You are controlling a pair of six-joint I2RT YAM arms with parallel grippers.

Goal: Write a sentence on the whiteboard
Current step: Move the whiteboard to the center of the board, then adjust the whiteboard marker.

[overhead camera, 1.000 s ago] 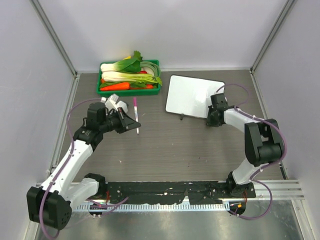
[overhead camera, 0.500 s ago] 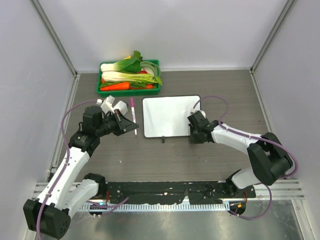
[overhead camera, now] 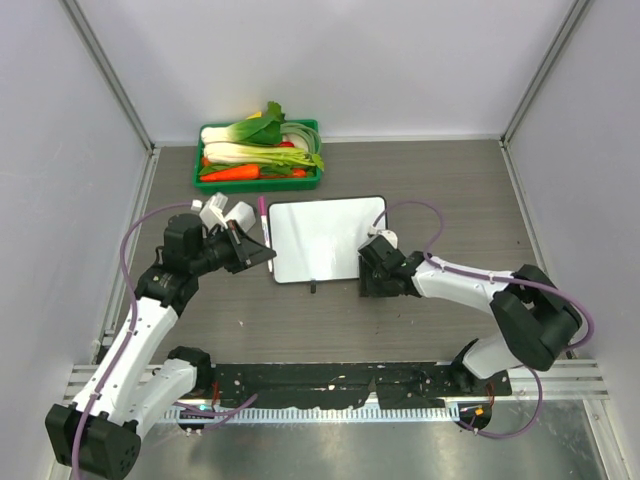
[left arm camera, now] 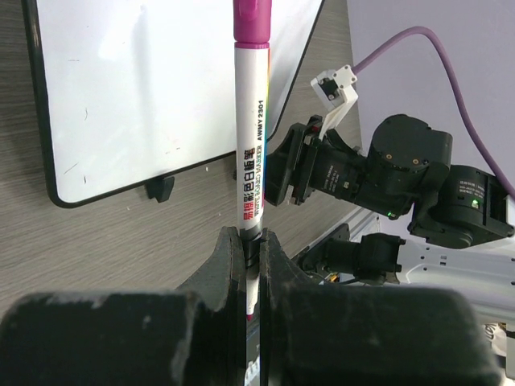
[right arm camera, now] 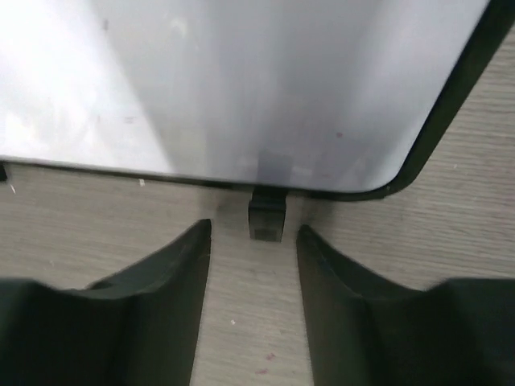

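White glossy whiteboard lies flat mid-table, between the two grippers and near the green tray of vegetables. Left gripper is clamped on a pink-capped marker. The marker is held above the table beside the board's left edge, cap pointing toward the tray. Right gripper sits at the board's near right corner with its fingers apart. A small black foot stands between them, with a gap on each side.

Left end effector tight around marker; right end effector fingers apart.
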